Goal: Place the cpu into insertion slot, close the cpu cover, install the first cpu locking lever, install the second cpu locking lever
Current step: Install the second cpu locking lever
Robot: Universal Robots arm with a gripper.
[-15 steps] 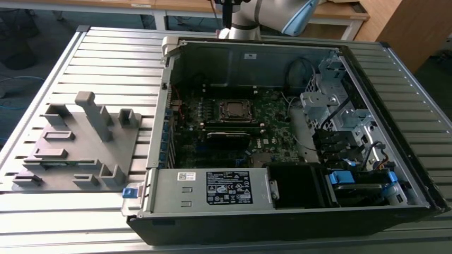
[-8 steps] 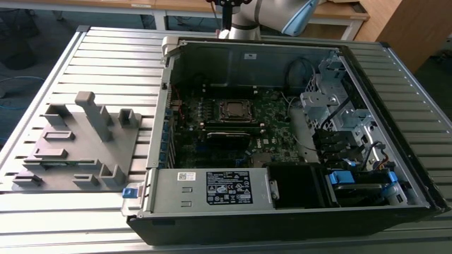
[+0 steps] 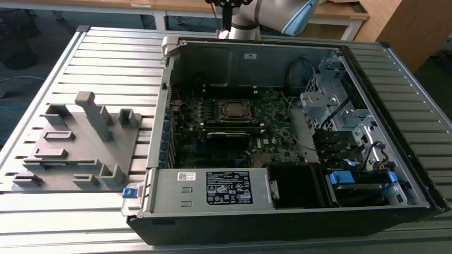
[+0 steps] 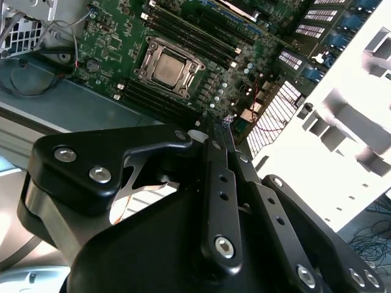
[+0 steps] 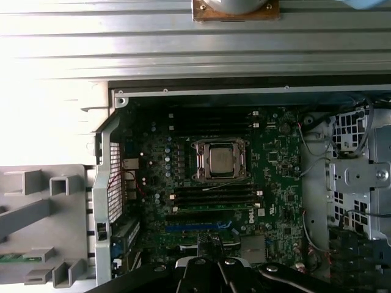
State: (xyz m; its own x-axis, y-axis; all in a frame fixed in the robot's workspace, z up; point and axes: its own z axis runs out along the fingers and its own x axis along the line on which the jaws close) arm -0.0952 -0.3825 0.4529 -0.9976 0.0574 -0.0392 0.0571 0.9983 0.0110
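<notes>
An open computer case point(image 3: 297, 132) lies on its side on the slatted metal table point(image 3: 106, 58), its green motherboard point(image 3: 272, 114) facing upward. At the exterior view's left, just beside the case, a grey fixture plate point(image 3: 74, 145) with upright posts and brackets rests on the table. Inside the case, a metal drive cage point(image 3: 339, 106) with loose cables stands at the exterior view's right, and a power supply box point(image 3: 211, 188) with a printed label lies along the nearest wall.

The insertion slot point(image 5: 220, 160) sits amid the motherboard, between rows of long black memory strips point(image 5: 211, 198). The cpu cover point(image 4: 168, 66) (a thin silvery frame) lies down flat over the slot, and the cpu point(image 4: 169, 66) shows through its square cut-out, already seated; whether the locking levers are latched cannot be told.

The arm point(image 3: 272, 16) rises beyond the far wall of the case in the exterior view. The pincer point(image 4: 211, 134) hangs well above the motherboard and apart from the slot, with nothing standing between them. In both wrist views its black fingers point(image 5: 217, 267) appear drawn together at the tips, holding nothing.
</notes>
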